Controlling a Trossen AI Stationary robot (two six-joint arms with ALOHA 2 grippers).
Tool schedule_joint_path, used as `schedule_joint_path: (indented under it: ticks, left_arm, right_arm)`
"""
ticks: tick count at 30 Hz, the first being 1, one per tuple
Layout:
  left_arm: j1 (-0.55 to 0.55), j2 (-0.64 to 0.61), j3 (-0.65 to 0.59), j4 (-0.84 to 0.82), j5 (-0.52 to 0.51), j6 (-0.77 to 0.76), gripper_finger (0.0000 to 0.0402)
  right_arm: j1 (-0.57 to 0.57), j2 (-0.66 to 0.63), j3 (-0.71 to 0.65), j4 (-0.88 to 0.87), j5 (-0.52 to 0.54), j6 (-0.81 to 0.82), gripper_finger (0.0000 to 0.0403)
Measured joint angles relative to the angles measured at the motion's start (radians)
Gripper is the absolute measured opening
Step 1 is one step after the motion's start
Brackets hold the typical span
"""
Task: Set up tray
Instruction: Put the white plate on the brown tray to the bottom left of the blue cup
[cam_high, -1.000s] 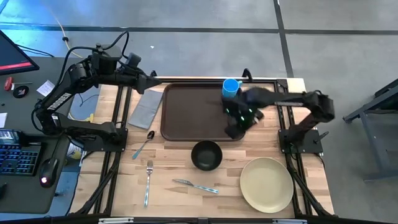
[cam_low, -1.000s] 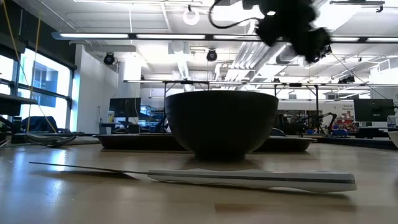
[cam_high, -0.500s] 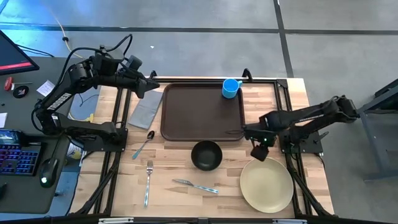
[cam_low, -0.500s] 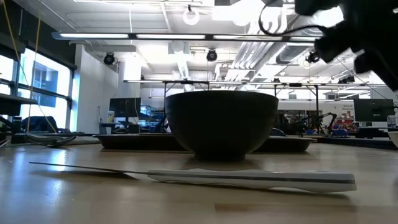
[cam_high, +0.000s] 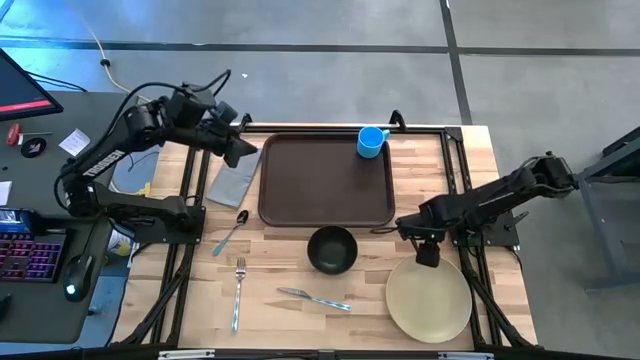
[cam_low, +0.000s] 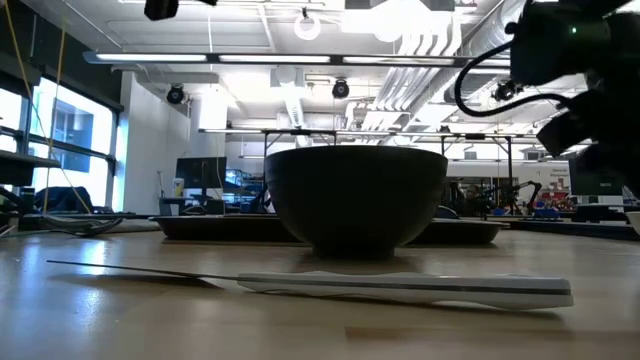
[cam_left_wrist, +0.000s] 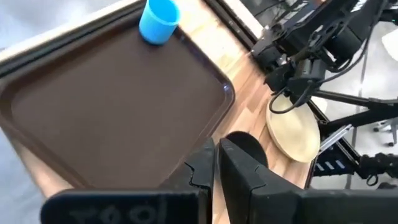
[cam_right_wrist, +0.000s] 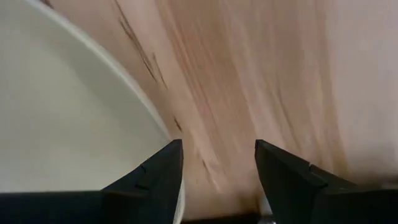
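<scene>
**Brown tray sits at the back**

We see the tray (cam_high: 326, 180) at the table's far middle, a blue cup (cam_high: 371, 141) on its corner. A grey napkin (cam_high: 234, 176) lies beside it, a black bowl (cam_high: 332, 249) in front. Our right gripper (cam_high: 426, 252), fingers apart, hangs over the beige plate (cam_high: 429, 297) edge. Our left gripper (cam_high: 240, 150), fingers slightly apart, hovers above the napkin.

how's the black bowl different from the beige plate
The bowl is dark, deep and steep-walled; the plate is pale beige, flat and wider. The bowl sits just below the tray; the plate lies toward the table's right corner, with the right gripper open at its rim. Both are round and empty.
</scene>
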Motion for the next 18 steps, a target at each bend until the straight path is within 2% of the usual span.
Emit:
schedule_joint_path:
  ticks: [4,11,14,18]
  left_arm:
    - [0.000,0.000,-0.034,0.000,0.017,-0.076,0.0058]
    - [-0.015,0.000,-0.039,0.015,0.047,-0.148,0.0058]
    - [-0.042,0.000,-0.039,0.033,0.034,-0.151,0.0058]
    - [-0.080,0.000,-0.039,0.044,0.010,-0.166,0.0058]
  right_arm:
    - [0.000,0.000,-0.028,0.074,-0.048,0.000,0.0192]
    - [0.000,-0.007,0.024,-0.100,0.055,-0.049,0.0192]
    - [0.006,-0.044,0.042,-0.077,0.007,-0.030,0.0192]
    - [0.047,-0.097,0.032,0.065,-0.067,0.021,0.0192]
